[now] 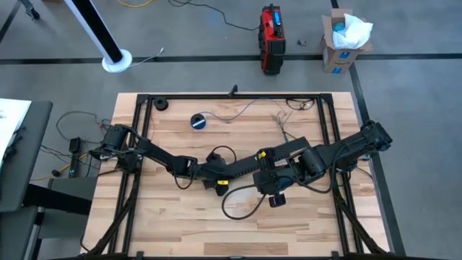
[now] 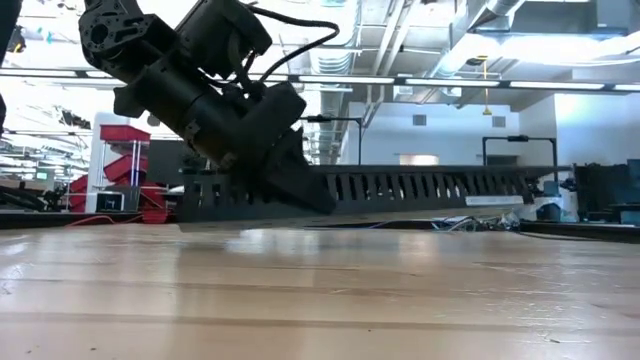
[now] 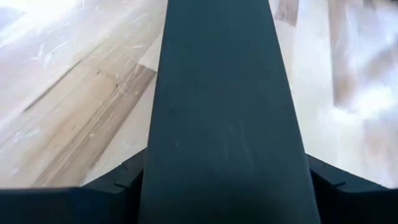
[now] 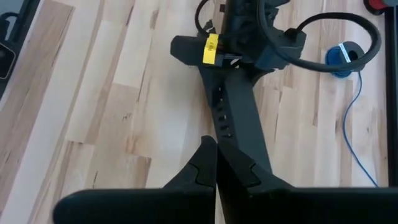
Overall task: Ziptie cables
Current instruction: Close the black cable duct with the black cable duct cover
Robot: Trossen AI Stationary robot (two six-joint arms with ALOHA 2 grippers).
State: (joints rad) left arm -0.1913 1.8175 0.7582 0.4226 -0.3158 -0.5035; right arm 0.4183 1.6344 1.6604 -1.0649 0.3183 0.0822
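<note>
A long black slotted strip (image 1: 278, 153) runs slantwise across the table's middle, and both grippers are shut on it. My left gripper (image 1: 216, 178) is at its near-left end and my right gripper (image 1: 262, 165) is farther along it. In the low view the strip (image 2: 440, 185) stretches level, its slots showing. The cables (image 1: 249, 110), thin wires, lie loose on the wood near the far edge, apart from both grippers. A blue wire (image 4: 356, 118) trails from the tape roll (image 4: 341, 55). My left gripper has the strip's end (image 3: 224, 124) between its two fingers (image 3: 109, 186), one at each long edge. The fingers lie along the strip, which reaches away from them. My right gripper (image 4: 216, 155) comes from above and is shut at the strip's slotted edge (image 4: 224, 127). Its own fingers hide the place of contact.
A small blue-and-black tape roll (image 1: 199, 120) sits far left of centre. Black frame rails (image 1: 137, 144) run along the table's left, right and far sides. Bare wood (image 1: 188, 224) lies toward the near edge. A black cable loop (image 1: 242, 206) hangs from the right arm.
</note>
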